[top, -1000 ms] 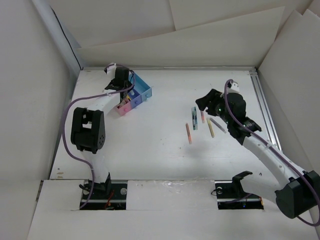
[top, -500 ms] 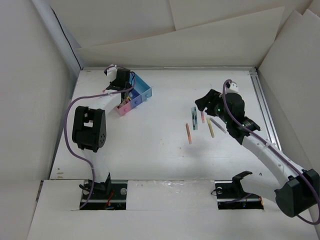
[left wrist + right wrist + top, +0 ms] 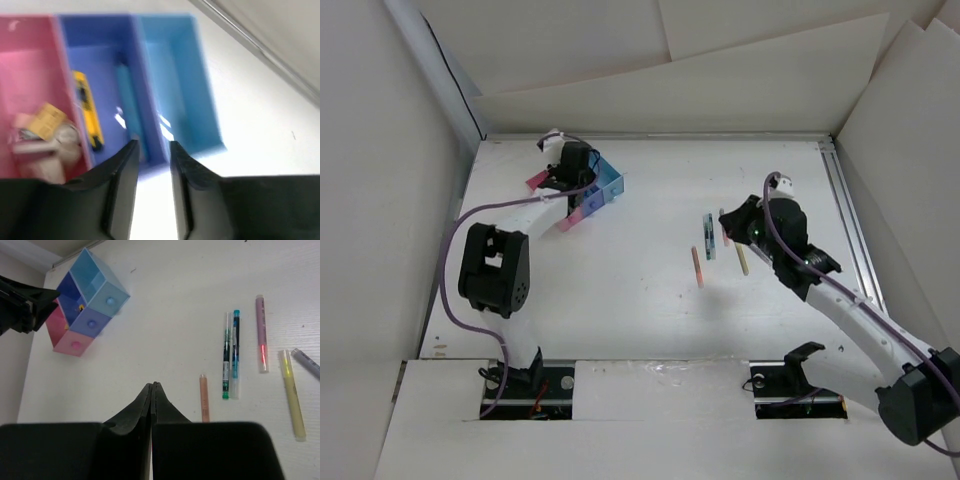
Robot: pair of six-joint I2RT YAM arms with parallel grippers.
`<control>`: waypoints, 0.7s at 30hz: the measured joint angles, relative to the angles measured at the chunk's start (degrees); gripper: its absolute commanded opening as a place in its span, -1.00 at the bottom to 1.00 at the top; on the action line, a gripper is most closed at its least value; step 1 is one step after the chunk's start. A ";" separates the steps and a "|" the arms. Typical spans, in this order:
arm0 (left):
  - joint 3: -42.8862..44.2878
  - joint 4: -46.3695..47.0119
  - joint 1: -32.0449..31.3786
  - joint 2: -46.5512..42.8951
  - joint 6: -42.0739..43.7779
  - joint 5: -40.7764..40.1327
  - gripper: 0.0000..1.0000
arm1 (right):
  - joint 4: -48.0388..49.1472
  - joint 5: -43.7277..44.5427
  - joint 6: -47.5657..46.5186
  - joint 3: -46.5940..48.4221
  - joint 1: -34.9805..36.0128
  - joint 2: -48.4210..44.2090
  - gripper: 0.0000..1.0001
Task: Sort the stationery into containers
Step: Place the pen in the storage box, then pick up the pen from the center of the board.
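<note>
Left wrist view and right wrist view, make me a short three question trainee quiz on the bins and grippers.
1. True or false: the right gripper is shut on a pen.
2. What colour is the bin holding the yellow stick?
3. The light blue bin shows: A a red marker, B nothing inside, C scissors.
Key: 1 false, it is shut on nothing. 2 the dark blue bin. 3 B.
</note>
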 measured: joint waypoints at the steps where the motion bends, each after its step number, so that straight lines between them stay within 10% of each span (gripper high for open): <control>1: -1.05 0.66 -2.10 -1.49 0.31 -0.42 -0.57 | -0.39 0.72 0.17 -0.72 0.50 -1.03 -1.00; 5: -3.56 3.89 -14.73 -5.18 1.79 -1.49 -1.00 | -3.67 4.15 0.96 -3.06 1.77 -4.74 -1.00; 12: -4.13 3.69 -38.58 -0.61 3.82 -2.21 -1.00 | -10.21 10.49 2.23 -3.74 2.60 -11.56 -1.00; 21: -5.33 0.92 -45.59 3.78 2.38 -3.91 -0.49 | -11.21 14.75 3.43 -7.78 2.60 -15.89 -0.70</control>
